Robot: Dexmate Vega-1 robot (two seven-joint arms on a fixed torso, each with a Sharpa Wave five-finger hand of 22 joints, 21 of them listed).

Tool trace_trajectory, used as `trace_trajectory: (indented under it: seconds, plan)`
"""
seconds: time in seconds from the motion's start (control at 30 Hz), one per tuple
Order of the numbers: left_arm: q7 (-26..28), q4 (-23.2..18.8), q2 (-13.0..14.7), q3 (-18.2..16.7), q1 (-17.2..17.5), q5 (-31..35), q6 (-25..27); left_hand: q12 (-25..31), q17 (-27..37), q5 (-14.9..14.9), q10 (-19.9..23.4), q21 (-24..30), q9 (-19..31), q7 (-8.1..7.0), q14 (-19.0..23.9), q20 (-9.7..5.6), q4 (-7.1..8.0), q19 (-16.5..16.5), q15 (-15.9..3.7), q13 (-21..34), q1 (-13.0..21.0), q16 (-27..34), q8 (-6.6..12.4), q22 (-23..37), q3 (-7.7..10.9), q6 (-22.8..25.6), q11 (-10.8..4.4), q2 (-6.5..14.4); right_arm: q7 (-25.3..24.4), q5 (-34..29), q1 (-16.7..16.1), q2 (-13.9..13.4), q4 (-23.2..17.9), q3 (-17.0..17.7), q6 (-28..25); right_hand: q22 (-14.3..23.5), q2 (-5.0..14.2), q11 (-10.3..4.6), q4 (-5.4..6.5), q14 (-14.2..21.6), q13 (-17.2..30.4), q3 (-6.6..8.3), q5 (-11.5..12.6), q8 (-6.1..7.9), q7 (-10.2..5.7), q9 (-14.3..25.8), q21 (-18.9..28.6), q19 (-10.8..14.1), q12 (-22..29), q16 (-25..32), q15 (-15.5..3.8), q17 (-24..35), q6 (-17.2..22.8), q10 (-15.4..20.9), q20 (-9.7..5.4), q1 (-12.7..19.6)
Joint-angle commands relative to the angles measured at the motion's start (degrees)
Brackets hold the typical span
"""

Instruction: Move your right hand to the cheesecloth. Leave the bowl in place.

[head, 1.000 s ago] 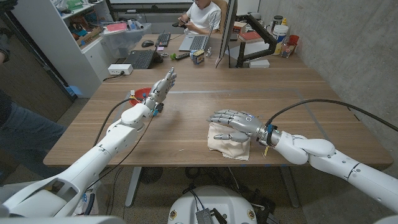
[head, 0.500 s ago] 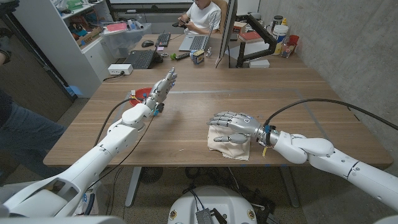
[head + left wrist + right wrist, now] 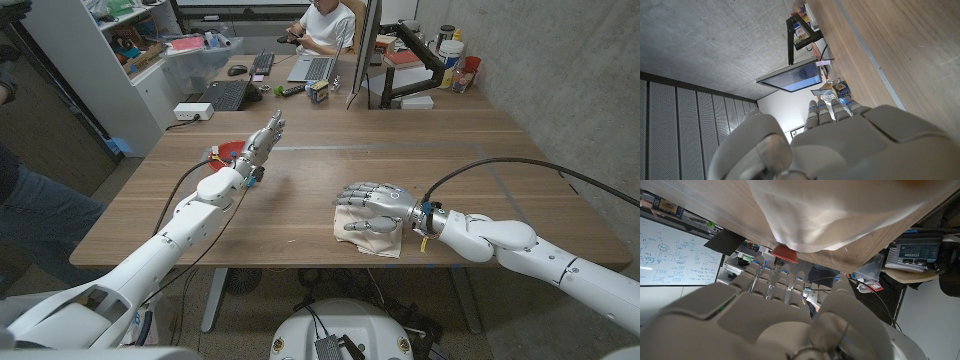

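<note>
Here our right hand (image 3: pixel 375 208) sits over the cheesecloth (image 3: pixel 368 235) near the table's (image 3: pixel 330 170) front edge, fingers spread, gripping nothing. Our left hand (image 3: pixel 262 137), fingers straight and apart, stands beside the red bowl (image 3: pixel 228 150); its contents we cannot tell.

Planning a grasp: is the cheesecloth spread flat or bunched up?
Mostly spread, slightly rumpled: the cheesecloth lies as a flat pale patch on the table, soft wrinkles showing, the right hand over it.
</note>
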Motion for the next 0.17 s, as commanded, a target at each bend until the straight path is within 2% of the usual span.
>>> trace_trajectory:
  seconds: [0.03,0.17]
  plan:
    - [-0.3,0.5,-0.2,0.2,0.0,-0.1,-0.1,0.3,0.3,-0.1,0.0,0.3,0.1,0.0,-0.2,0.26,0.08,-0.2,-0.05,0.2,0.1,0.3,0.35,0.1,-0.39,0.7,-0.38,0.6,1.5,0.4,0.3,-0.2,0.0,-0.6,0.0,0.3,0.35,-0.03,-0.09,0.5,0.1,0.32,0.2,0.08,0.03,0.1,0.0,-0.1,-0.1,0.1,-0.01,0.2,0.4,0.0,-0.11,0.5]
    - [-0.4,0.7,-0.2,0.2,0.1,-0.1,-0.5,0.3,0.3,-0.1,0.0,0.3,0.1,-0.03,-0.2,0.2,0.08,-0.2,-0.04,0.2,0.1,0.3,0.29,0.1,-0.43,0.6,-0.42,0.6,1.9,0.7,0.3,-0.1,0.0,-0.7,0.0,0.3,0.41,-0.08,-0.12,0.6,0.1,0.36,0.2,0.04,0.02,0.1,0.1,-0.1,-0.1,0.1,-0.01,0.2,0.3,0.1,-0.04,0.6]
